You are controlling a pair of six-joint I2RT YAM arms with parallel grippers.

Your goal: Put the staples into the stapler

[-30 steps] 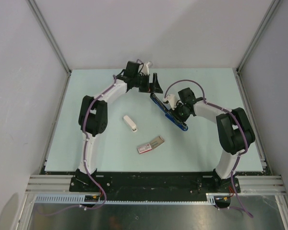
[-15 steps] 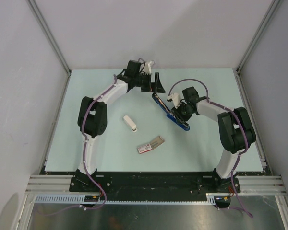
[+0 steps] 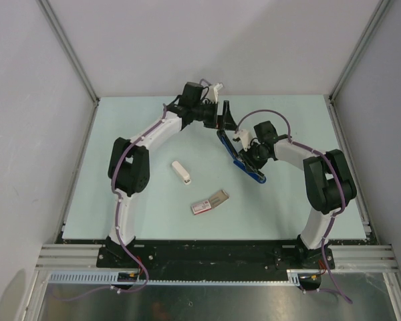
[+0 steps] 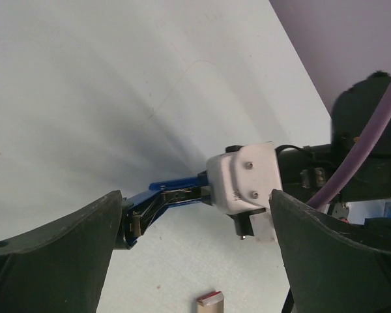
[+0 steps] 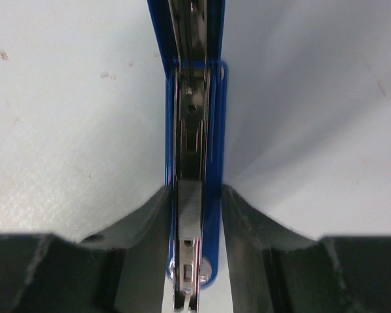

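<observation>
The left gripper stands fully open. Its two dark, curved fingers occupy the lower left and lower right corners of the frame, well apart. Between them a slim bright blue stapler with black and silvery metal parts extends from the centre down and leftward. Its end reaches the inner edge of the lower-left finger; contact cannot be determined. A white plastic block with two screw heads covers its other end. The block is mounted on a black arm segment carrying a purple cable at the right. A small flat staple box, grey with a pink-red band, shows at the bottom edge. The pale table surface fills the upper left.
</observation>
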